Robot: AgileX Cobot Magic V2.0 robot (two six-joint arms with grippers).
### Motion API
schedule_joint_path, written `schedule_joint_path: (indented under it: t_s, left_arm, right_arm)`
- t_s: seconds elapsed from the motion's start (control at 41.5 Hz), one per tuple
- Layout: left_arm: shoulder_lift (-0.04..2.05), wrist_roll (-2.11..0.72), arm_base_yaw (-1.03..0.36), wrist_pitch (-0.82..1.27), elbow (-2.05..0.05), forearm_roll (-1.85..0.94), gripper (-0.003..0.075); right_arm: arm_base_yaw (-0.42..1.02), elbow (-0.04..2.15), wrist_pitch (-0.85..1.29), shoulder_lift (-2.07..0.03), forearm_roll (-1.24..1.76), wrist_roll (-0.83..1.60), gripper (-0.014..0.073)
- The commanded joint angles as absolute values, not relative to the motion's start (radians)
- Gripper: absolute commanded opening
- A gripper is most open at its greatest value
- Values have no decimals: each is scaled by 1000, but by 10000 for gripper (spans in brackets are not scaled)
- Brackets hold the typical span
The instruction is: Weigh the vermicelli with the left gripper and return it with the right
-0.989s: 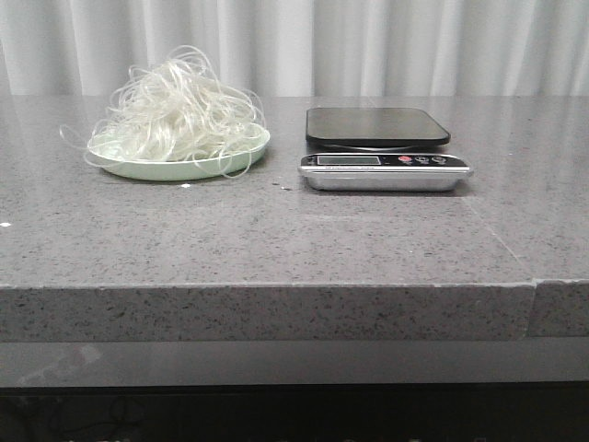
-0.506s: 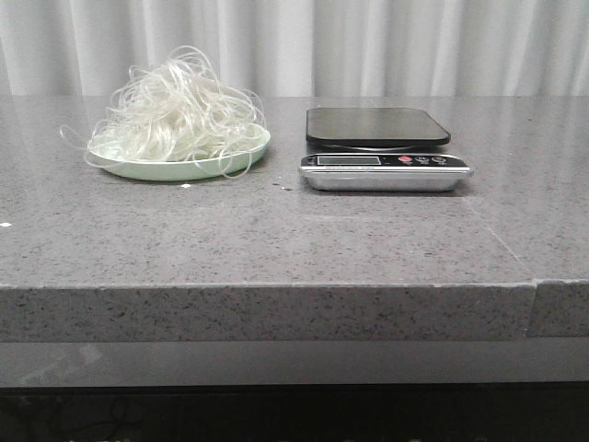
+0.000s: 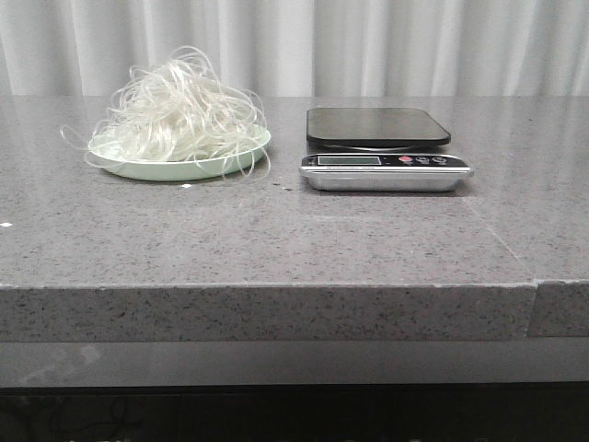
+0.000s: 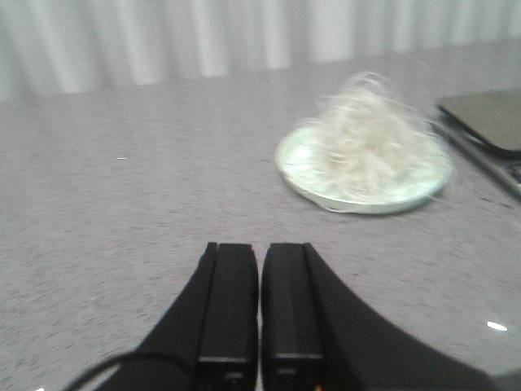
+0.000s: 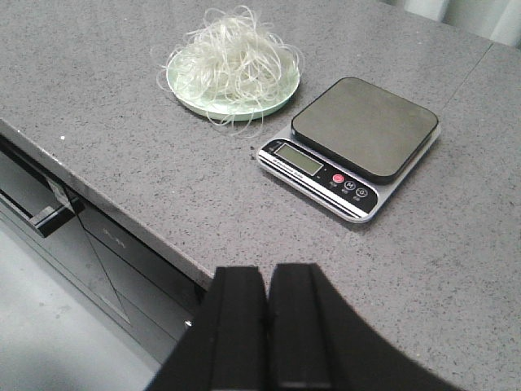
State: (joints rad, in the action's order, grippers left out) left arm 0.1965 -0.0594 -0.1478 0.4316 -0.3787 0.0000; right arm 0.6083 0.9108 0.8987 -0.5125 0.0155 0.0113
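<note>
Both grippers, left gripper [image 4: 259,314] and right gripper [image 5: 266,326], have fingers pressed together holding nothing, while the vermicelli [image 3: 177,115] heaps its plate [image 3: 156,169] near the countertop's [image 3: 276,230] far edge, beside the scale [image 3: 382,147].

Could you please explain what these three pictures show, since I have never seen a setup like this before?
This is a two-armed robot at a grey stone counter. One picture looks forward over the counter; the other two come from cameras on each wrist, so the black fingers at their lower edge are the left gripper and the right gripper. Both are shut and hold nothing. On the counter, the vermicelli lies heaped on a pale green plate. Beside it stands a kitchen scale, its platform bare.
</note>
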Motion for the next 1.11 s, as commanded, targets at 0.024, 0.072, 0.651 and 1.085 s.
schedule_joint_path:
  t_s: [0.024,0.072,0.651,1.085]
  left_arm:
    - [103,-58,-78,234,-281,-26,142]
    - [62,-58,-62,200,-236,-42,142]
    - [-26,-58,-39,-72,10,-53,142]
    - [-24,-58,-33,-76,10,-53,142]
  right_arm:
    - [604,934,832,-517,7,11,159]
    - [604,934,832,-517,7,11,159]
    - [604,934,833,-517,7,11,159]
    - [604,934,833,-517,7,11,159]
